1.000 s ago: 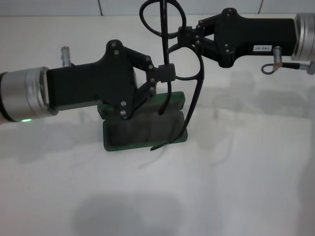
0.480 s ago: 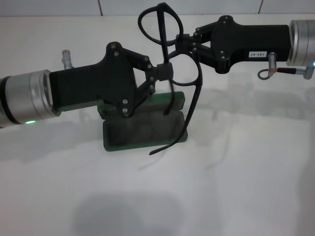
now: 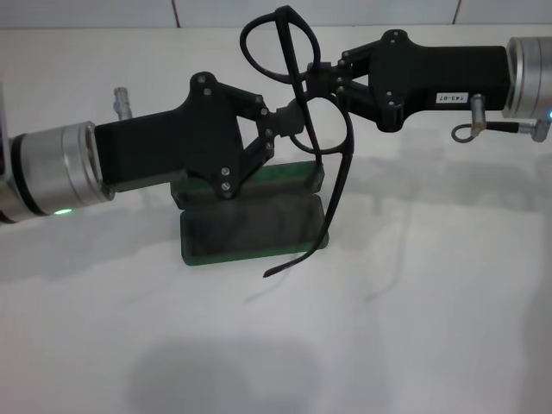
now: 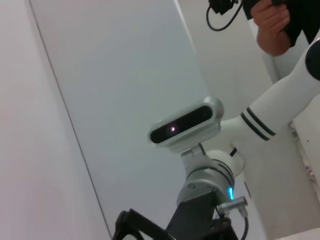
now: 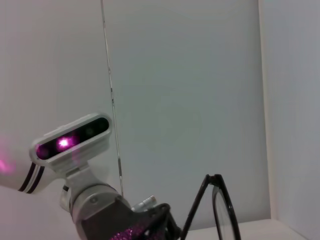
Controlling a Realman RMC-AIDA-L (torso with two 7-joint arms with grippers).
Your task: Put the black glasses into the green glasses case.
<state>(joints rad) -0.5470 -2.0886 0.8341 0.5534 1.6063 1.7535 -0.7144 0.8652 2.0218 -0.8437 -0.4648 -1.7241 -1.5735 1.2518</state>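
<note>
Plain white matte tabletop (image 3: 405, 345) fills nearly the whole head view, carrying soft grey shadows toward its near edge and its right side. Along the far edge, a pale tiled wall (image 3: 103, 12) with thin dark grout lines.

Left wrist view: a large pale grey-white wall panel (image 4: 115, 90) with a slanted seam. In one corner, a person's bare hand (image 4: 272, 25) against a dark sleeve, beside a looped black cable (image 4: 225, 17).

Right wrist view: flat off-white wall panels (image 5: 190, 90) divided by a thin dark vertical seam and a second, fainter joint nearer the side. A pale ledge (image 5: 280, 230) runs along the base.
</note>
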